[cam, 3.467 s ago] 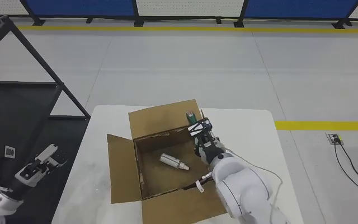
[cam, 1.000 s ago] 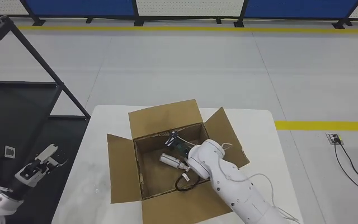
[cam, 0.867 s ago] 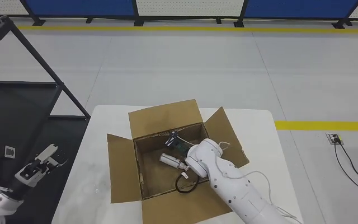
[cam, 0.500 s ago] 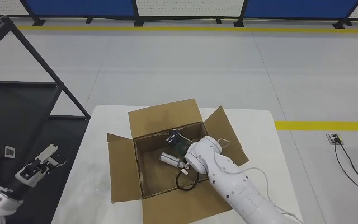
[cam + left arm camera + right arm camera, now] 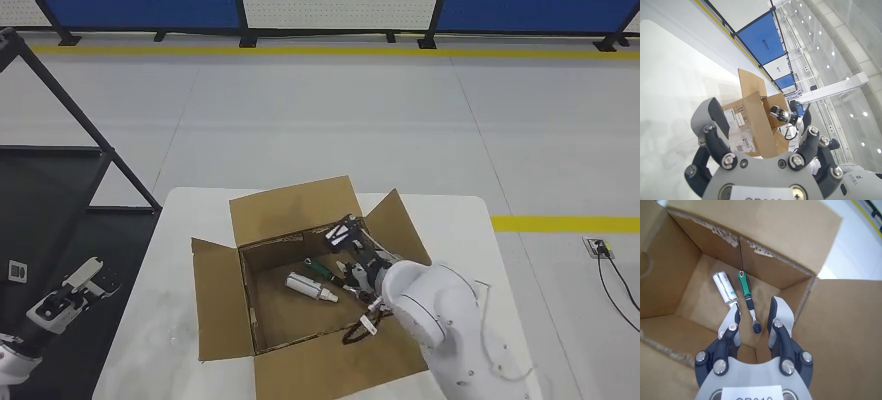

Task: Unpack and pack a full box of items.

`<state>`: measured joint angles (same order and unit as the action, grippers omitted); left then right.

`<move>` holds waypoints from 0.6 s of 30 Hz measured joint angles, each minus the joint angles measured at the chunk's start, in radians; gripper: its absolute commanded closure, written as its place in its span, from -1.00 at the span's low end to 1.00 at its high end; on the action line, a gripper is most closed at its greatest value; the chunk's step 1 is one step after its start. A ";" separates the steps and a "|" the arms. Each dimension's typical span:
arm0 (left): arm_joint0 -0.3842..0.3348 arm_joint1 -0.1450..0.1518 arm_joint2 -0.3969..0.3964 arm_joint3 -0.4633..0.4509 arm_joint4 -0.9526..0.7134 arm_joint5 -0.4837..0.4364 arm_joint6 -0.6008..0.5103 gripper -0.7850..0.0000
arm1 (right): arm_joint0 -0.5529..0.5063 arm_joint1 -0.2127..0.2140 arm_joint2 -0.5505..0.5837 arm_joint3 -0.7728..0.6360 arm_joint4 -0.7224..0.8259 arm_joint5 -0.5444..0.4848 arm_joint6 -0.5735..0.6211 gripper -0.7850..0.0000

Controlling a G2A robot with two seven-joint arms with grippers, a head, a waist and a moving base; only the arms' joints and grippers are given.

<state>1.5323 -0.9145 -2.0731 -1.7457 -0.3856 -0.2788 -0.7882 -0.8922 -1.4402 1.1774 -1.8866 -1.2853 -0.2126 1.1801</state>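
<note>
Cardboard box (image 5: 295, 210) stands open in the middle of the white surface (image 5: 170, 250) in the top view, all four flaps folded outward. On its floor lie two things: a white tube (image 5: 308, 289) and, just beside it on the far side, a ratchet wrench (image 5: 318, 268) with a green handle. The right hand (image 5: 347, 250) hangs over the box's right side, near the far right corner and above the wrench's head end. The left hand (image 5: 75, 290) is well apart from the box, off the surface's left edge.

From the left wrist view, the left hand (image 5: 761, 111) has its fingers spread wide with nothing between them. Beyond it the box (image 5: 753, 113) shows its labelled outer wall, and the right hand (image 5: 779, 113) shows farther off, above the box's open top.

Seen from the right wrist, the right hand (image 5: 755, 303) is held above the box interior, its jaws parted and empty. The ratchet wrench (image 5: 746, 289) lies flat on the box floor below, its metal head toward the hand and its green handle pointing at the far wall; in this picture the head and shaft fall in the gap between the two fingers, yet neither finger touches it. The white tube (image 5: 726, 289) lies roughly parallel to the wrench, close beside it without touching, its narrow cap end partly hidden behind one fingertip.
</note>
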 measured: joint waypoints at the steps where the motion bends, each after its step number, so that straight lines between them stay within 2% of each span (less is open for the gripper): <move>1: 0.000 0.000 0.000 0.000 0.000 0.000 0.000 -1.00 | -0.042 0.006 0.047 -0.070 0.026 -0.002 -0.024 0.15; 6: 0.000 0.000 0.000 0.000 0.000 0.000 0.000 -1.00 | -0.172 0.018 0.210 -0.267 0.103 0.071 -0.162 0.40; 7: 0.000 0.000 0.000 0.000 0.000 0.000 0.000 -1.00 | -0.196 0.020 0.245 -0.295 0.104 0.093 -0.191 0.63; 8: 0.000 0.000 0.000 0.000 0.000 0.000 0.000 -1.00 | -0.211 0.022 0.268 -0.308 0.108 0.105 -0.206 1.00; 14: 0.000 0.000 0.000 0.000 0.000 0.000 0.000 -1.00 | -0.265 0.035 0.457 -0.296 0.216 0.132 -0.234 1.00; 18: 0.000 0.000 0.000 0.000 0.000 0.000 0.000 -1.00 | -0.273 0.048 0.575 -0.197 0.312 0.100 -0.206 1.00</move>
<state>1.5323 -0.9145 -2.0731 -1.7457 -0.3856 -0.2788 -0.7882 -1.1655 -1.3922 1.7520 -2.0831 -0.9736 -0.1123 0.9736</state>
